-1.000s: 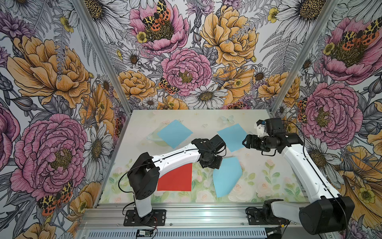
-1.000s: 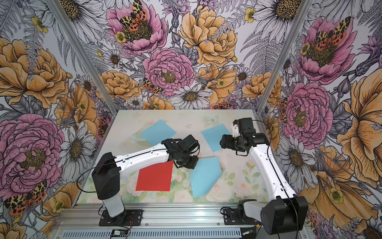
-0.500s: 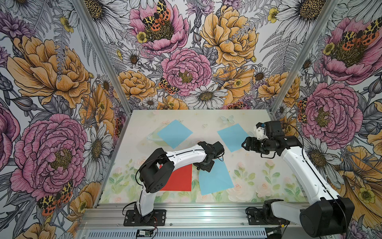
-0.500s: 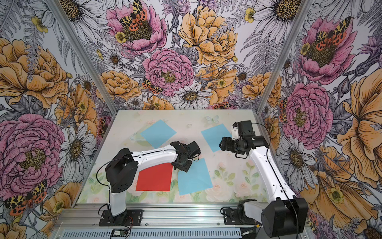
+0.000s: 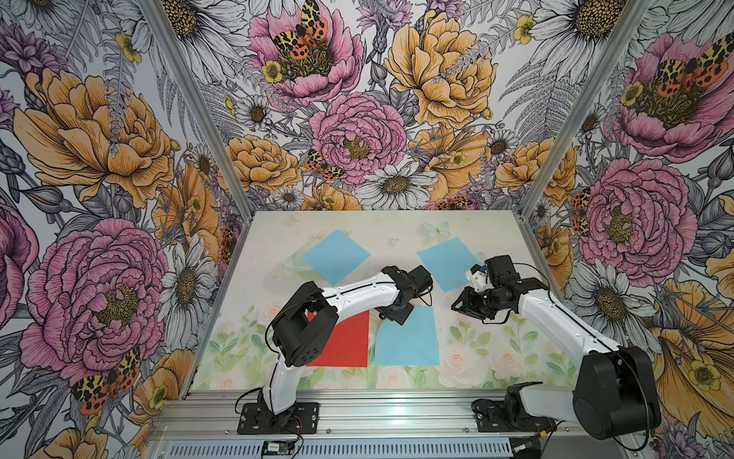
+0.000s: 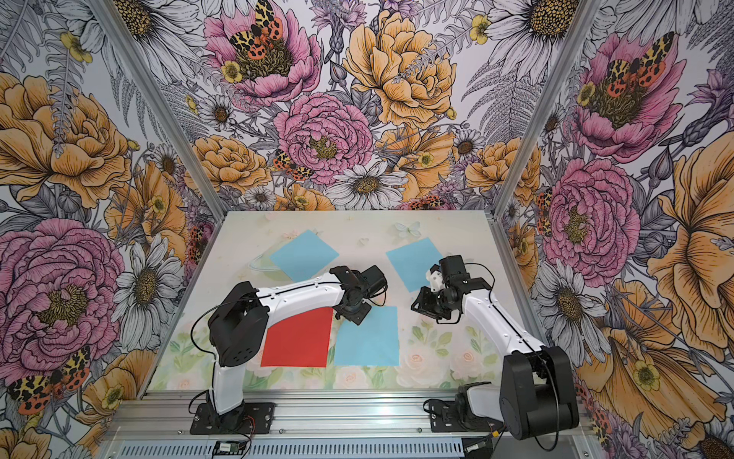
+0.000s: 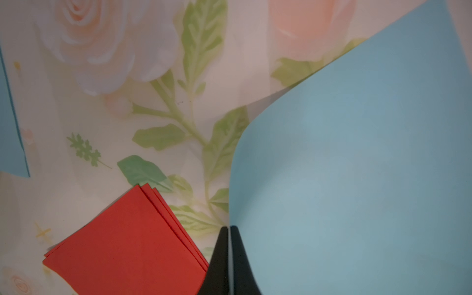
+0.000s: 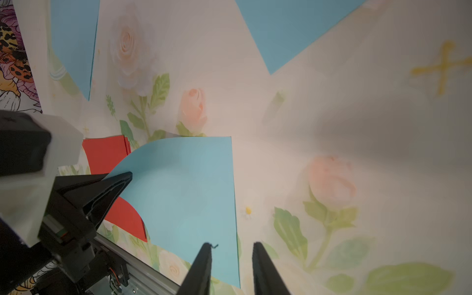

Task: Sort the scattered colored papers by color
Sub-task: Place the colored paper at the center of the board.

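Left gripper: jaws pressed together, pinching the edge of the near blue sheet. In the right wrist view I see that corner lifted off the tabletop and curled up into the fingertips. The rest of the sheet lies flat.

In both top views the near blue sheet sits close to the front edge, about midway along it and squared to it.

Red pile: just to the left of the near blue sheet, also by the front edge. A thin strip of tabletop shows between the two, so I read them as apart. The left arm covers the pile's back-left part. The left wrist view shows three red sheets stacked, edges slightly fanned.

Right gripper: jaws spread a little, a narrow gap, nothing between them. In its own wrist view the fingertips hang above the right-hand edge of the near blue sheet without touching it. In a top view the right gripper is near the left one but apart.

Back-left blue sheet: flat, turned corner-on, toward the back edge and left of the middle.

Back-right blue sheet: flat, also turned, toward the back-right corner. Its nearest corner lies close to the right wrist. Both sheets are well apart from the near one.
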`<action>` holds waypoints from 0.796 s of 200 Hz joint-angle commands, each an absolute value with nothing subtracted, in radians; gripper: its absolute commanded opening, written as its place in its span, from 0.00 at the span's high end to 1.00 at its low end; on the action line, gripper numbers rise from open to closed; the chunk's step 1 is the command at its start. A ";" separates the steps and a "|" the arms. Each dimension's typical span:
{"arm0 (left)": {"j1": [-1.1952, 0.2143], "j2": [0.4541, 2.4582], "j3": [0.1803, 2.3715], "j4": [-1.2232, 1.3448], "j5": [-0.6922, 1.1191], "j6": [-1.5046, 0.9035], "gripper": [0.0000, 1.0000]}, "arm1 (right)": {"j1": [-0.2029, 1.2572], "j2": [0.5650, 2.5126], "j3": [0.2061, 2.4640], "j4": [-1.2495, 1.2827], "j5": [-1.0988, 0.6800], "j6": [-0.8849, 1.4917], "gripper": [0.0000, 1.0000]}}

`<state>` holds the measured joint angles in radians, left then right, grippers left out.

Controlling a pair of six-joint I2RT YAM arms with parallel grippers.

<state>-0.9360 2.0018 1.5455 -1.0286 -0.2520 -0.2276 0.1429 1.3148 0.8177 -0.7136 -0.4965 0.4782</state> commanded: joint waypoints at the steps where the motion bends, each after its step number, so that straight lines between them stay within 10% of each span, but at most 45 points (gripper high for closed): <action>1: -0.925 2.027 1.573 -1.035 -0.259 -0.201 1.00 | 0.169 1.342 0.816 -0.592 -0.526 0.536 0.80; 50: -0.954 2.059 1.583 -1.037 -0.240 -0.240 1.00 | 0.253 1.449 0.850 -0.501 -0.523 0.596 1.00; 159: -0.954 2.055 1.555 -1.055 -0.244 -0.244 1.00 | 0.319 1.697 0.927 -0.443 -0.429 0.597 1.00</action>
